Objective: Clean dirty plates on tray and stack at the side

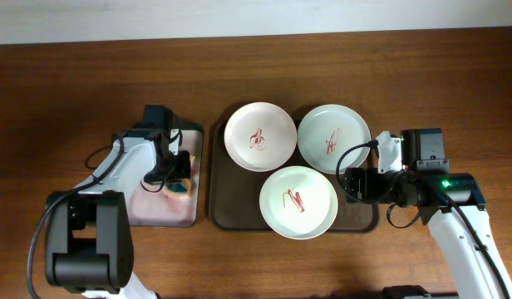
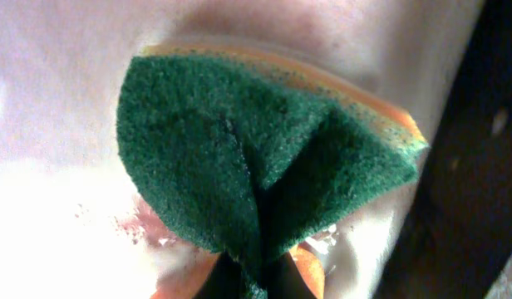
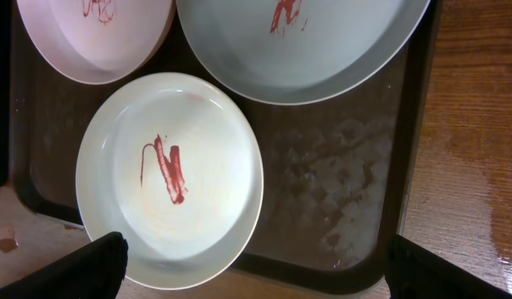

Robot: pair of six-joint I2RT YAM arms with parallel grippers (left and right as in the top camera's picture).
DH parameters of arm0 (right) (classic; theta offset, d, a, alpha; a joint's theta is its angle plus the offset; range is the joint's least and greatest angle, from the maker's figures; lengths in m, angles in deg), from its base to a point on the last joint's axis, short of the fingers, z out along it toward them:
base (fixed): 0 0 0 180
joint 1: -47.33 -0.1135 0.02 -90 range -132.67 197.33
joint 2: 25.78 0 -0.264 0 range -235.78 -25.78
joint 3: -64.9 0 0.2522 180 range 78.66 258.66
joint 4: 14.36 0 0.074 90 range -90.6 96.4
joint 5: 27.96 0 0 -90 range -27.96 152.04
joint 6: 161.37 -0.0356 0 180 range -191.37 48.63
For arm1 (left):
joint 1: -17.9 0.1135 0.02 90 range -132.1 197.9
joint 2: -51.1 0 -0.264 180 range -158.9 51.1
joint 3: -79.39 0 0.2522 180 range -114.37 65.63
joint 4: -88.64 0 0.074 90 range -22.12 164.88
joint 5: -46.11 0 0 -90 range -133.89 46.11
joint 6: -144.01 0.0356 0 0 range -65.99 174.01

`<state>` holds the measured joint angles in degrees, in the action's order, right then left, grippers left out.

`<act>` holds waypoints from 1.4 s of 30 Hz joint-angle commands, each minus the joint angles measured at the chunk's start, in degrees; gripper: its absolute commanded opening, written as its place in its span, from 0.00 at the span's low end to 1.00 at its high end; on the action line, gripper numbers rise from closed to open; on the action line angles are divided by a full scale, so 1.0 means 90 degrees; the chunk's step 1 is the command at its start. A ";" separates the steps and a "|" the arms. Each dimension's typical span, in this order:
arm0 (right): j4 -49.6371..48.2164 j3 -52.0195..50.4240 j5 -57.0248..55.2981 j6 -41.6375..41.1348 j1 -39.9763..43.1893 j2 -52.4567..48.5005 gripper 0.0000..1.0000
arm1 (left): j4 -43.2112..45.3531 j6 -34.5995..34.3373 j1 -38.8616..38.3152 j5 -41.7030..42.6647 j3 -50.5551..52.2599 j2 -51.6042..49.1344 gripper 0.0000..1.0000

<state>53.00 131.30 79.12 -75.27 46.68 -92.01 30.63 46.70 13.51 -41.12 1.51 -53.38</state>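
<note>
Brown tray (image 1: 233,209) holds three red-smeared plates (image 1: 259,136). Left end effector (image 1: 170,171) clamps sponge (image 2: 256,166) in pinkish tray (image 1: 156,212); right end effector (image 3: 256,259) apart.

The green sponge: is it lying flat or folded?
Folded. The sponge bends along a crease, its green face doubled into a V, orange backing showing behind.

left pincer (image 1: 177,178) nipped shut on a sponge (image 2: 239,158), right pincer (image 3: 256,249) spread wide
</note>
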 commanded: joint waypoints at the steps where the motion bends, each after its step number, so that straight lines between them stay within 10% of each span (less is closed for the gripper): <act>1: 0.0007 0.0129 0.0083 -0.0002 -0.0053 -0.0017 0.99 | -0.0442 0.0002 0.0034 0.0053 -0.0546 0.0172 0.00; 10: 0.0359 0.0126 0.0109 -0.0002 -0.0061 -0.0505 0.89 | -0.1120 -0.0238 0.0027 0.0338 -0.0624 0.0542 0.00; 24: -0.0287 0.0126 0.0777 -0.0007 -0.0066 -0.3310 0.36 | -0.1146 -0.0257 0.0027 0.0340 -0.0168 0.0542 0.00; 42: -0.0542 0.0112 0.0357 -0.0678 -0.0935 -0.3410 0.04 | -0.1173 -0.0257 0.0027 0.0510 -0.0141 0.0542 0.00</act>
<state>48.28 131.39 82.90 -81.26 38.90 -122.22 20.21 45.13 13.51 -37.63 -0.04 -49.82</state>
